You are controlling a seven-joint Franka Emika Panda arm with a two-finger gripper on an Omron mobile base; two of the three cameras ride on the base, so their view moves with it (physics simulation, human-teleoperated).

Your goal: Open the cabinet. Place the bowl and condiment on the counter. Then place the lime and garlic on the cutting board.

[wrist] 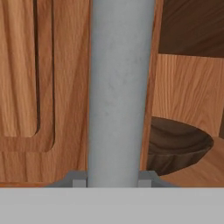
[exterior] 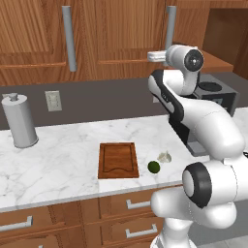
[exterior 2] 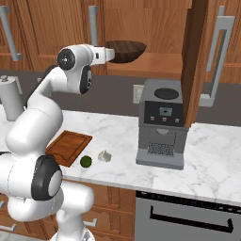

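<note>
Reaching up, gripper apparently clamping cabinet handle.

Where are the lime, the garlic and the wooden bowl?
lime point(exterior: 153, 167), left base view, middle of the fruit.
garlic point(exterior: 164, 157), left base view, middle of the bulb.
bowl point(exterior 2: 126, 51), right base view, its outer side.

Glossy white rounded arm segments with dark joint rings

One bowl, one lime, one garlic
</note>
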